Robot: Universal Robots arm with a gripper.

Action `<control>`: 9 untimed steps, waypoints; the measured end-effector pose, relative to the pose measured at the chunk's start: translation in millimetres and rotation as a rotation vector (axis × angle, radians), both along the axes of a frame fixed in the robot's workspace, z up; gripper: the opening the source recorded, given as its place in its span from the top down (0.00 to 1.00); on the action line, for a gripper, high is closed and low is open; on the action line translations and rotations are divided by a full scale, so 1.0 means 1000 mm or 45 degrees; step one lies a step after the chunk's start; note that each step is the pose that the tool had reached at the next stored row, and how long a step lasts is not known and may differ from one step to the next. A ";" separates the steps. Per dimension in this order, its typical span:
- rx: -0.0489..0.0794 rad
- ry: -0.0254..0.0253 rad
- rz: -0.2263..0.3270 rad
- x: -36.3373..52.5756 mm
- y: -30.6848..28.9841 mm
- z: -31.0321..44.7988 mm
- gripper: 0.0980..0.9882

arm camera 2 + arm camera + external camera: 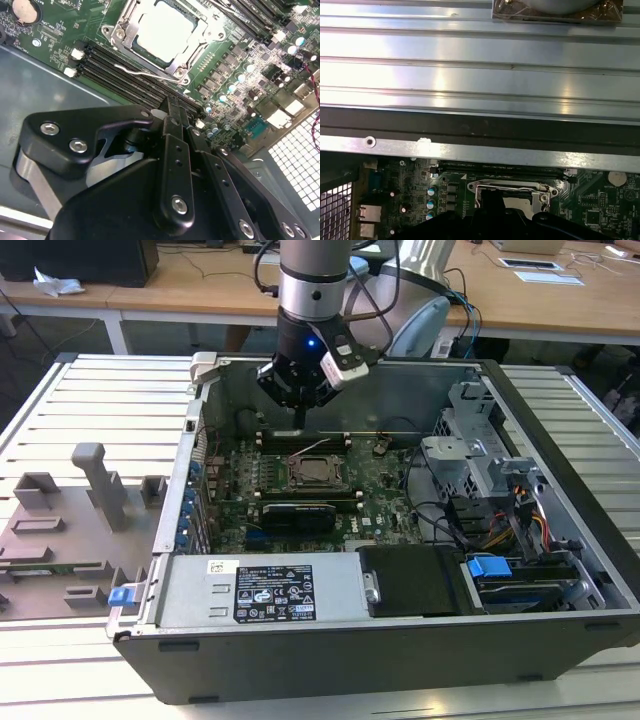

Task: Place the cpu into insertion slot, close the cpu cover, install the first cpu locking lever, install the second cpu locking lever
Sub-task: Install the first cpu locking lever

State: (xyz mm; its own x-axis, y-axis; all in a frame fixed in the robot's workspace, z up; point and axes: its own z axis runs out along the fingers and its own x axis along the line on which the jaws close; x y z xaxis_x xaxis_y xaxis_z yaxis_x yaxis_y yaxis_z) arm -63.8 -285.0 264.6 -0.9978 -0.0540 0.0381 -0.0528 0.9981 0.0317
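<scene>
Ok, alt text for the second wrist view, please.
The cpu sits in the insertion slot with the cpu cover closed around it, on the green motherboard. The black tool fills the foreground, its tip over the memory slots.

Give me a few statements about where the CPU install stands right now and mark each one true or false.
1. The cpu sits in the insertion slot. True.
2. The cpu cover lies closed over the chip. True.
3. The end effector holds the chip. False: it holds nothing and hangs above the memory slots.
4. The computer case has its side panel on. False: it lies open, its board exposed.
</scene>
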 end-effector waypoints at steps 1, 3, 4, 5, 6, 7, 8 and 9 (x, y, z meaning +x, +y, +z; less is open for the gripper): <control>0.000 0.0000 0.000 0.0000 0.0000 0.0000 0.99; 0.000 -0.0001 0.000 0.0001 0.0000 -0.0016 0.99; 0.000 0.0001 0.000 0.0000 0.0000 -0.0027 0.99; 0.000 0.0000 0.000 0.0001 0.0000 -0.0041 0.99; 0.000 0.0000 0.000 0.0001 0.0000 -0.0057 0.99; 0.000 0.0000 0.000 0.0001 0.0000 -0.0085 0.99; 0.000 0.0001 0.000 0.0001 0.0000 -0.0113 0.99; 0.000 -0.0001 0.000 0.0002 0.0000 -0.0130 0.99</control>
